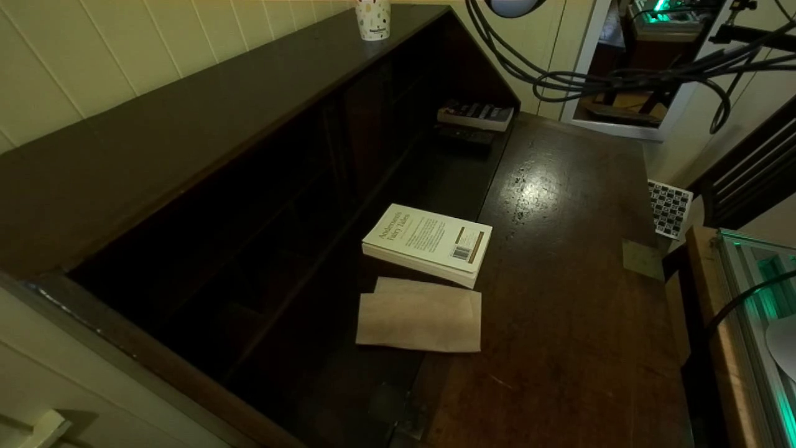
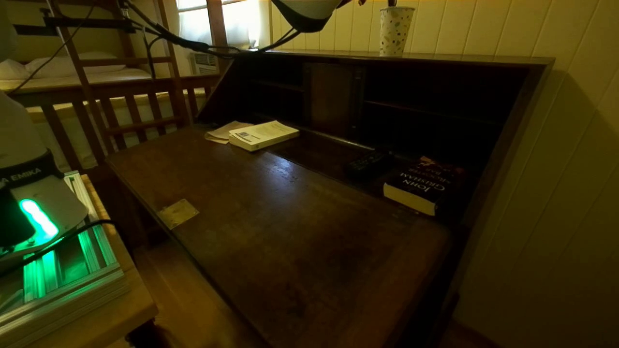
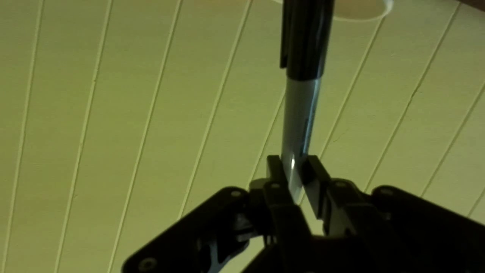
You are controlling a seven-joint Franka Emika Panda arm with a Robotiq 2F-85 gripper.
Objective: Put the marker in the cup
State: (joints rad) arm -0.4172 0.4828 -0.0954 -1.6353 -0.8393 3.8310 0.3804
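Marker (image 3: 303, 106) is aloft, pinched tight in the gripper (image 3: 294, 167)! Pick-up looks done; settling it in the far cup (image 2: 395, 32) and letting go remain, I'd say.

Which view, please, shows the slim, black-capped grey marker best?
The wrist view: the marker shows large, gripped, its cap partly cropped. Neither exterior view shows it clearly; a dark piece above the white speckled cup may be it.

Both exterior views look down across the desk (image 1: 553, 298); the wrist view faces panelling (image 3: 182, 113).
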